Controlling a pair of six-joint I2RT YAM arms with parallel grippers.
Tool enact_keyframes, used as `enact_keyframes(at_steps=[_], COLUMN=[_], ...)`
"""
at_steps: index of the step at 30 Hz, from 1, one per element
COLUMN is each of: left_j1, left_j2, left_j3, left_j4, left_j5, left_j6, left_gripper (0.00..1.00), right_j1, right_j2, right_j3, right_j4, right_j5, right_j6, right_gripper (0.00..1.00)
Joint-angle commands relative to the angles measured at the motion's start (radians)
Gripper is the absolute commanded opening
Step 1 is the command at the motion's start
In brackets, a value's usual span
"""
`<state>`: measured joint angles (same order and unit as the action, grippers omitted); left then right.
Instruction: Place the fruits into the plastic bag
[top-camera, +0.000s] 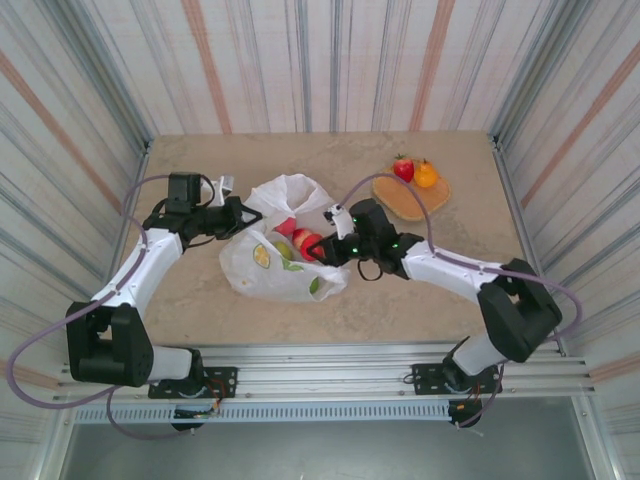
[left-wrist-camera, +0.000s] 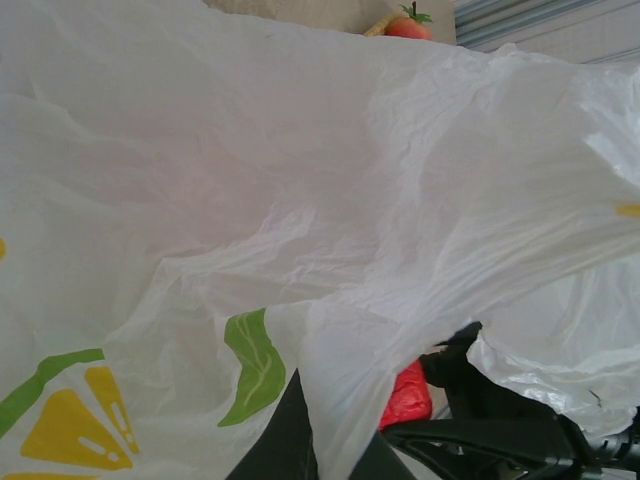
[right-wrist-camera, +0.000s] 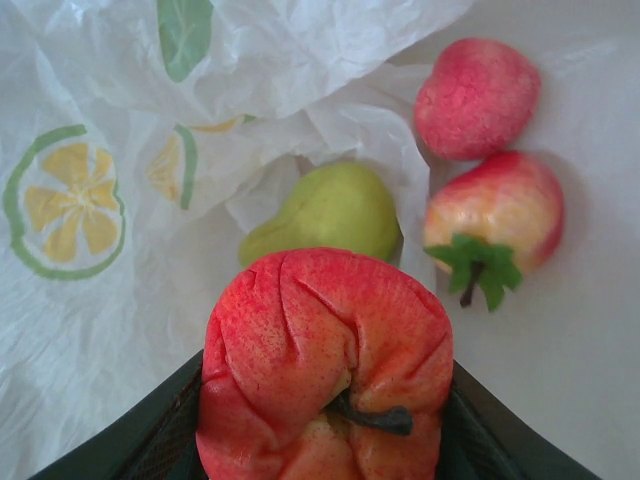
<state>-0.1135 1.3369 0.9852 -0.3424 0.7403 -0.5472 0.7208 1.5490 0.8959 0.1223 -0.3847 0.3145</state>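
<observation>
holding a red apple (right-wrist-camera: 325, 350) in my right gripper (right-wrist-camera: 325, 425), inside the bag (top-camera: 292, 192); my left gripper (top-camera: 240, 216) pinches the bag's edge.

White lemon-print plastic bag (top-camera: 250, 277) crumpled mid-table, mouth open, ridged red fruit (right-wrist-camera: 325, 350), green fruit (right-wrist-camera: 330, 210), peach (right-wrist-camera: 478, 97), apple (right-wrist-camera: 495, 215) inside; strawberry (top-camera: 403, 168), orange (top-camera: 426, 175) far right.
</observation>
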Motion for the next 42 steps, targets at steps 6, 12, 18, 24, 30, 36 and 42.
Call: enact_keyframes(at_steps=[6, 12, 18, 24, 30, 36, 42], left_j1=[-0.006, -0.006, -0.006, -0.006, -0.006, -0.006, -0.006], left_j2=[-0.007, -0.011, -0.013, -0.013, -0.011, -0.011, -0.014], left_j3=[-0.010, -0.009, -0.009, -0.011, -0.013, -0.014, -0.015], left_j4=[0.003, 0.003, 0.005, 0.005, 0.004, 0.005, 0.006], left_j5=[0.025, 0.024, 0.024, 0.023, 0.024, 0.022, 0.021], left_j6=[0.004, 0.001, -0.002, -0.001, -0.002, -0.003, -0.002], left_gripper=[0.01, 0.02, 0.05, 0.05, 0.05, 0.05, 0.05], right_j1=[0.083, 0.128, 0.153, 0.156, 0.154, 0.151, 0.143], right_j2=[0.175, 0.307, 0.367, 0.357, 0.307, 0.247, 0.179], right_j3=[0.140, 0.245, 0.291, 0.283, 0.252, 0.207, 0.150], right_j4=[0.203, 0.215, 0.202, 0.176, 0.164, 0.160, 0.150], right_j5=[0.071, 0.134, 0.147, 0.156, 0.163, 0.155, 0.156], right_j6=[0.082, 0.130, 0.141, 0.133, 0.110, 0.106, 0.104], right_gripper=[0.51, 0.55, 0.60, 0.73, 0.82, 0.86, 0.91])
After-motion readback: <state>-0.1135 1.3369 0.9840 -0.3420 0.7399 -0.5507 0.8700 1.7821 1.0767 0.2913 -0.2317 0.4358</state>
